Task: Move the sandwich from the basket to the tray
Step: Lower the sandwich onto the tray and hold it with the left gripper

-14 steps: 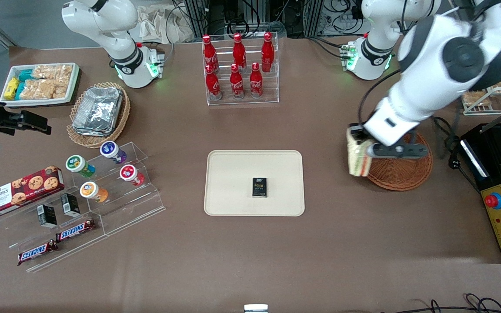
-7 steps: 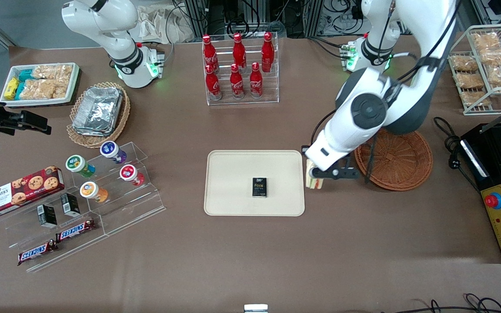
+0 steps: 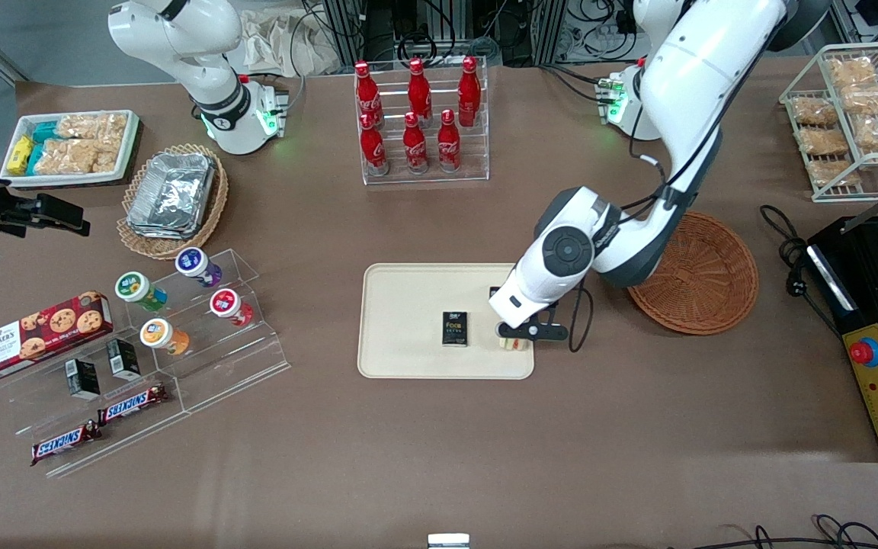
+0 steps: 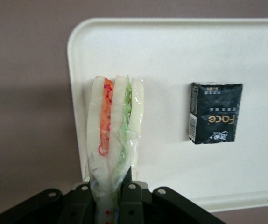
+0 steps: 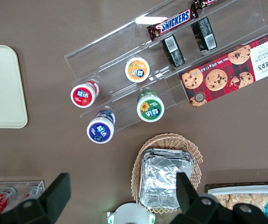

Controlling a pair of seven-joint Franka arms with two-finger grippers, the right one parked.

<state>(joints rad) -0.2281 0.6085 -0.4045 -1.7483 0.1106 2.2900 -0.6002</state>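
While the left arm's black two-finger gripper (image 4: 111,196) pinches the clear-wrapped triangular sandwich (image 4: 114,135) over the flat cream-beige tray (image 3: 408,320) | beside the small black box (image 3: 455,329) | round reddish-brown wicker basket (image 3: 702,274) sits emptied | only lowering and letting go left, I'd say

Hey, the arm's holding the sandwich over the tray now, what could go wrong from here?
1. The gripper clamps only one end of the sandwich, which hangs near the tray rim on the basket's side. Released there, it may land on the rim or tip onto the table.
2. The squeeze on the soft bread and loose wrap may deform it, or the wrap could cling to a finger on opening.
3. The black packet lies beside it; a sideways shift could knock it.
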